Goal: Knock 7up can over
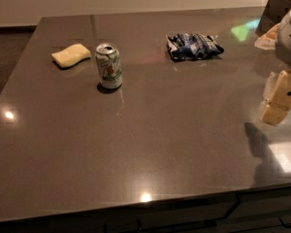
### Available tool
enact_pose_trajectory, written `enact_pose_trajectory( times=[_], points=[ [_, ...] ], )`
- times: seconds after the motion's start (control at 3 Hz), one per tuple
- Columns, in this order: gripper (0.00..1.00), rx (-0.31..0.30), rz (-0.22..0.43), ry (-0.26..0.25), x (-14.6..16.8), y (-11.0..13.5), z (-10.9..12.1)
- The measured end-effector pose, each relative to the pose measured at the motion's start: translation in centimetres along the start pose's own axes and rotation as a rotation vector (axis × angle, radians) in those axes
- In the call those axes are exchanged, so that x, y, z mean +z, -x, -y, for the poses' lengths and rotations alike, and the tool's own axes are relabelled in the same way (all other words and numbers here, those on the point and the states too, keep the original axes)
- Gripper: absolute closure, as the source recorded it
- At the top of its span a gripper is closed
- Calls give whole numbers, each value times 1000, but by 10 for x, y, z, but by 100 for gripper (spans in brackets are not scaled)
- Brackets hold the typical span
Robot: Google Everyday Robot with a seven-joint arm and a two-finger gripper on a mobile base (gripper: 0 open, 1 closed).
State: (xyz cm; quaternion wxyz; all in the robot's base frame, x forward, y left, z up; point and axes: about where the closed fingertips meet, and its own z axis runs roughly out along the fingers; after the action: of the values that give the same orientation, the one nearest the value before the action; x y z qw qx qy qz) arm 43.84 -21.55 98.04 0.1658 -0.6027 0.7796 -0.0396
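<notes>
The 7up can stands upright on the dark counter, left of centre toward the back. It is silver-white with green print and a silver top. My gripper shows at the right edge as pale yellow finger parts, hanging above the counter's right side, far to the right of the can and not touching anything.
A pale yellow sponge lies just left and behind the can. A dark blue snack bag lies at the back centre-right. Boxes and bags sit at the back right corner. The counter's front edge runs along the bottom.
</notes>
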Motion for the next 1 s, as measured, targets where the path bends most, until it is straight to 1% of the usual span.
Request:
enact_pose_trajectory(
  times=[0.33, 0.67, 1.0],
  points=[
    [0, 0, 0, 0, 0, 0, 0],
    [0, 10, 91, -14, 9, 30, 21],
    [0, 23, 152, -30, 20, 60, 40]
  ],
)
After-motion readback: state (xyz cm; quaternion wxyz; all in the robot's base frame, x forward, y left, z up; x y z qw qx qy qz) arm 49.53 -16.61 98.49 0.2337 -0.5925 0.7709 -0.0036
